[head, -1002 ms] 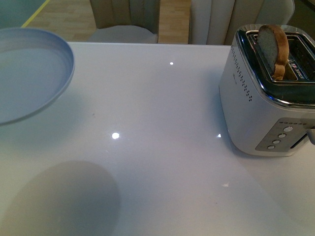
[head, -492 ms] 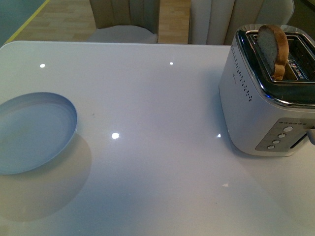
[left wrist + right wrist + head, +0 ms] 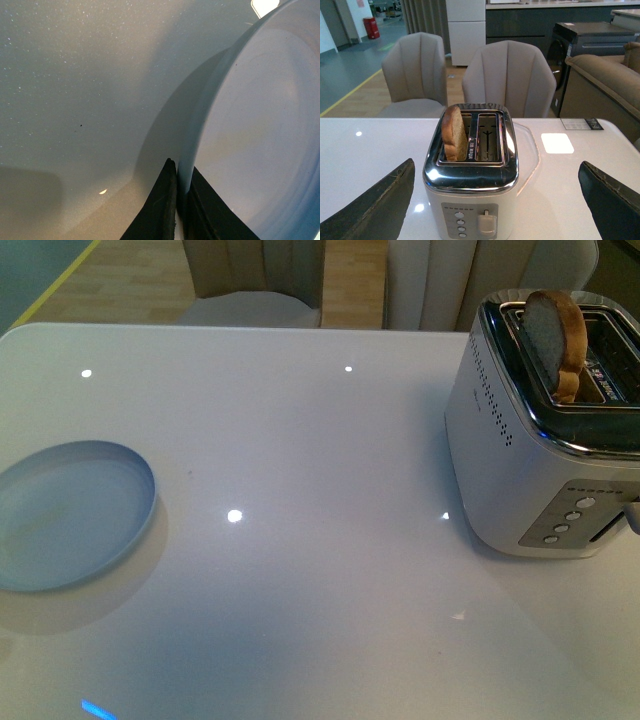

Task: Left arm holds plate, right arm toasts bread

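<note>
Front view: pale blue plate (image 3: 70, 517) sat low at the left edge of the white desk (image 3: 320, 540), well apart from the toaster (image 3: 545, 440) at the right. Bread slice (image 3: 556, 335) stood upright in the toaster's left-hand slot, top half sticking out. Neither arm showed here. Could not tell if the plate touched the desk or hung just above it.

Left wrist view: left pincer (image 3: 179, 207) was pressed together on the plate's rim (image 3: 200, 135), 1 black finger on each side of the lip. Grip was only at the edge, so the plate would tip easily if the wrist rolled.

Right wrist view: right pincer (image 3: 495, 200) was spread wide, both dark fingers (image 3: 375, 205) flanking the toaster and touching nothing. The bread (image 3: 454, 132) stood in 1 of the 2 slots, leaning on the slot wall; the lever (image 3: 485, 222) sat on the front face to the right of the 4 buttons.

Judgement: the slice looked popped up, so the step in hand was likely pulling it out. To do it well: come straight down over the slice, pinch the crust across its thin faces, lift vertically to clear the slot wires. Left arm should keep the plate level and bring it near the toaster to shorten the carry.
</note>
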Robot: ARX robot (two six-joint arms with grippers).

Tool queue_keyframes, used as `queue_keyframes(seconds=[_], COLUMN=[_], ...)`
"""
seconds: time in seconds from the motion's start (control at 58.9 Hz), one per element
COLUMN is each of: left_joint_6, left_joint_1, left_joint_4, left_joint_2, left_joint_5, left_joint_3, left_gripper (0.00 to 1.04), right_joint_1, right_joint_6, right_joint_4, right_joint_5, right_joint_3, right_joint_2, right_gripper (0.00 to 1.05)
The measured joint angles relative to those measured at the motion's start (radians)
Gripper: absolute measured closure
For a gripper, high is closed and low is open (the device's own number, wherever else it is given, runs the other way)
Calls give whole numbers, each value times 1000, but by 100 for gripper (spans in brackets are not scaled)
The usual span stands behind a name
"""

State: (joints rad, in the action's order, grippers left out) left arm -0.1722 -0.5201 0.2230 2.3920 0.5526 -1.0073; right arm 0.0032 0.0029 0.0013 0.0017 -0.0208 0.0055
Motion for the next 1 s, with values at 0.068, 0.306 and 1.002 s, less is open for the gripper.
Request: queue_keyframes(seconds=[0.068, 0.306, 1.002], left_joint_6=[0, -2, -42], left_joint_1=[0, 0, 40], left_joint_4=[2, 7, -199], left_joint_2=[13, 21, -822], left_joint_5=[3, 6, 177], left_joint_3=[-6, -20, 305], left_gripper=[102, 85, 7], right_joint_1=[0, 0, 0], right_joint_6=[0, 0, 0], right_joint_4=[0, 0, 0], right_joint_5=[0, 0, 0], right_joint_3=[0, 0, 0], right_joint_2=[0, 0, 0], right_gripper=[9, 9, 9])
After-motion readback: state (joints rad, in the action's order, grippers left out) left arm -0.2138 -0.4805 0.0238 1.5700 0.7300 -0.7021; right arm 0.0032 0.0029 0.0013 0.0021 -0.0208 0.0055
